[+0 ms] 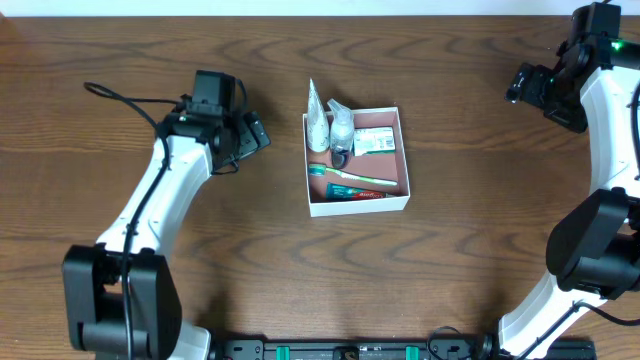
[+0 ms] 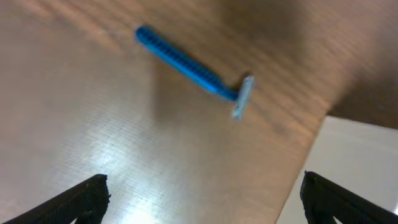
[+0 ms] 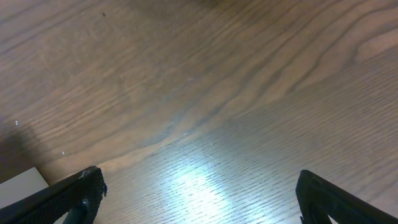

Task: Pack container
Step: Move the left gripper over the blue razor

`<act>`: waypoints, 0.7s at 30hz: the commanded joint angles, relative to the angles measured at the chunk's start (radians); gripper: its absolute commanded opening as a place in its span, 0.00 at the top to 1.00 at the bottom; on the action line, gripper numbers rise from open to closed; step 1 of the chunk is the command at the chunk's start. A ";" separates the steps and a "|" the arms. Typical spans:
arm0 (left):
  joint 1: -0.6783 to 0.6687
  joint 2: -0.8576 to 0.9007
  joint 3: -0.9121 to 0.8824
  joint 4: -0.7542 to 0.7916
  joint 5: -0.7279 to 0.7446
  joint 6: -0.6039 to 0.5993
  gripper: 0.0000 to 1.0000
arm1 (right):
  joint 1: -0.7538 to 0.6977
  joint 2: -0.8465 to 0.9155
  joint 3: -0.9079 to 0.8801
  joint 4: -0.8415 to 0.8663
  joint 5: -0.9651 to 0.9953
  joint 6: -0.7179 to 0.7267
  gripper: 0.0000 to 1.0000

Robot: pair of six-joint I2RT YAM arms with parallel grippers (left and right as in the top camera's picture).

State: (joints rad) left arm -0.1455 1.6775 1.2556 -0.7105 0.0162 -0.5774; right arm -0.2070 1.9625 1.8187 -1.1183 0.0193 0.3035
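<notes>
Left arm (image 1: 150,200): reaches up from the bottom-left of the table (image 1: 450,260), wrist angled toward centre. Left gripper (image 2: 205,183): jaws spread wide, nothing between them. In the left wrist view a blue razor (image 2: 193,65) lies flat on the wood ahead of the fingers (image 2: 93,194), handle up-left, head at the right end, clear of both fingers. There is a pale surface at the lower right of that view; can't tell what it is.

Container (image 1: 402,150): table centre, open side up, just right of the left gripper in the overhead view, with a strip of bare wood between them and no contact. Inside:
- white tube (image 1: 316,115) at the far-left corner, its tip poking past the rim
- small clear bottle (image 1: 342,128) next to the tube
- green-and-white packet (image 1: 376,141) against the far wall
- green-and-white toothbrush (image 1: 350,176) lying across the middle
- red-and-teal item (image 1: 356,193) along the near wall, too small to identify

Right arm (image 1: 610,130): runs up the right edge. Right gripper (image 3: 199,186): at the far-right top corner, well apart from the container, jaws spread, empty. The right wrist view shows only bare wood under it, plus a small white corner at the lower left.
</notes>
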 commanded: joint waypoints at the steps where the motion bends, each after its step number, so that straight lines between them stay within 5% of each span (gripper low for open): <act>1: 0.005 0.048 0.171 -0.110 -0.092 -0.049 0.02 | -0.003 -0.027 0.016 -0.001 0.007 -0.002 0.01; 9: 0.005 0.223 0.539 -0.378 -0.096 -0.060 0.02 | -0.003 -0.027 0.016 0.000 0.007 -0.002 0.01; 21: 0.106 0.387 0.574 -0.417 0.050 -0.232 0.02 | -0.003 -0.027 0.016 -0.001 0.007 -0.002 0.01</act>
State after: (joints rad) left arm -0.0616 2.0163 1.8153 -1.1156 0.0162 -0.7643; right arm -0.2070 1.9625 1.8187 -1.1179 0.0193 0.3035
